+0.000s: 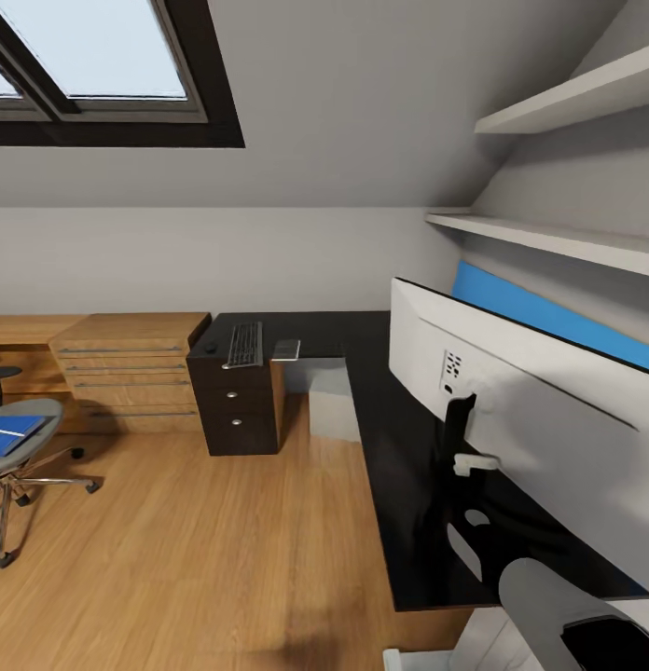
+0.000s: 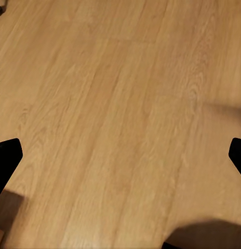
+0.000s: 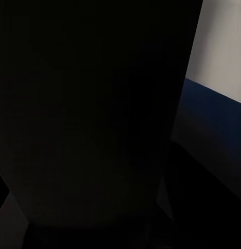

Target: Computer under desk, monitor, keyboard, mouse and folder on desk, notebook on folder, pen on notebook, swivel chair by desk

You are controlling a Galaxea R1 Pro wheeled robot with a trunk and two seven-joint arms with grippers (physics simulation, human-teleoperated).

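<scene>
The monitor (image 1: 511, 391) stands on the black desk (image 1: 399, 503) at the right, its light grey back toward me. At the desk's far end lie the keyboard (image 1: 243, 345), the small black mouse (image 1: 211, 349) to its left, and a flat grey notebook (image 1: 286, 349) to its right. The pale computer (image 1: 334, 410) sits under the desk. At the far left, the swivel chair (image 1: 26, 424) carries the blue folder (image 1: 12, 431); the pen is too small to make out. My left gripper (image 2: 120, 155) hangs open over bare floor. The right wrist view is dark.
Light wooden low cabinets (image 1: 129, 368) line the far wall, left of the desk's dark drawer unit (image 1: 236, 405). Wall shelves (image 1: 548, 238) and a blue panel (image 1: 548, 317) run above the desk at the right. Wood floor (image 1: 203, 559) lies between me and the chair. My right arm (image 1: 558, 606) shows at the lower right.
</scene>
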